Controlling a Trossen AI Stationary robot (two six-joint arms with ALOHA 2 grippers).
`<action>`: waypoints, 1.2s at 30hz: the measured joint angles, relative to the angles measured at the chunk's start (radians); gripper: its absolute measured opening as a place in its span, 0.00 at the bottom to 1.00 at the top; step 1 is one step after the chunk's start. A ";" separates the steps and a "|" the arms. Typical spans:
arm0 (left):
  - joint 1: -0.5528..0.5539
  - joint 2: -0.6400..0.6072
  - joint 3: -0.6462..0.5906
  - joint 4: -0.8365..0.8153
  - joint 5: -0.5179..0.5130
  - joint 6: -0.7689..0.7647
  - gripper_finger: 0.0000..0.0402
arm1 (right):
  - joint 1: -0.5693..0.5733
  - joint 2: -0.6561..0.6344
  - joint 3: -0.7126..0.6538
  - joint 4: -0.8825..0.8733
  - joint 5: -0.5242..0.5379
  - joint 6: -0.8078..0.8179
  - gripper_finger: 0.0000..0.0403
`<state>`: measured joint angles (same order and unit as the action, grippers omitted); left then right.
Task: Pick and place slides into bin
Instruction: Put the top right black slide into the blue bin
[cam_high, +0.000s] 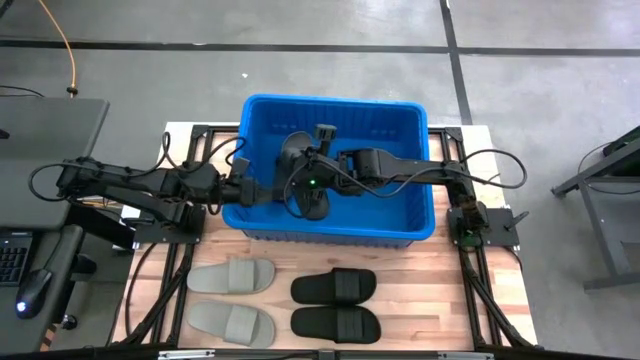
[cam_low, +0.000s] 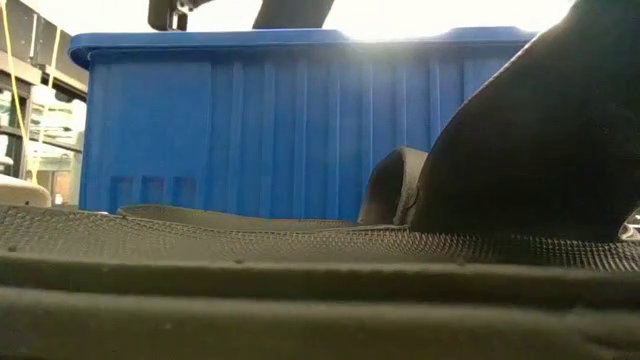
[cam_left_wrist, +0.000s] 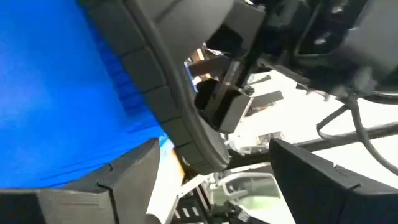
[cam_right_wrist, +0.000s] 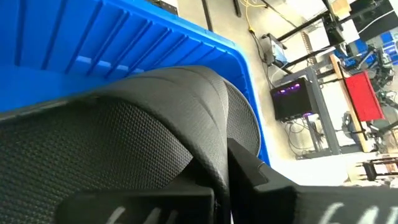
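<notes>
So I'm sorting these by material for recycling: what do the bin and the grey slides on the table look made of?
The bin: seemingly rigid moulded plastic, bright blue and slightly glossy, with ribbed walls. The grey slides: probably soft foam or rubber, judging by the matte, one-piece moulded look; the exact material can't be told.

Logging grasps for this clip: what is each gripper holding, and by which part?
Both grippers are over the bin, each at a black slide; the exact part gripped cannot be told.

A wooden table (cam_high: 420, 300) carries the bin (cam_high: 330, 228) and four slides (cam_high: 335, 287)
</notes>
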<state>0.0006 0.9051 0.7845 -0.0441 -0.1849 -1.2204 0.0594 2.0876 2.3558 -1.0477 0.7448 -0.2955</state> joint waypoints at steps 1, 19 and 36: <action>0.000 0.000 0.000 -0.007 -0.011 -0.007 0.72 | 0.001 0.000 0.000 0.004 -0.001 0.000 0.00; 0.000 0.009 0.000 -0.028 -0.103 0.042 0.72 | 0.043 -0.002 0.000 0.165 -0.063 0.019 0.00; 0.001 0.004 0.000 -0.003 -0.038 0.201 0.16 | 0.079 -0.027 0.000 0.154 -0.092 0.070 0.03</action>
<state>0.0013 0.9091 0.7849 -0.0474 -0.2227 -1.0197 0.1383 2.0608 2.3554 -0.8937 0.6524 -0.2259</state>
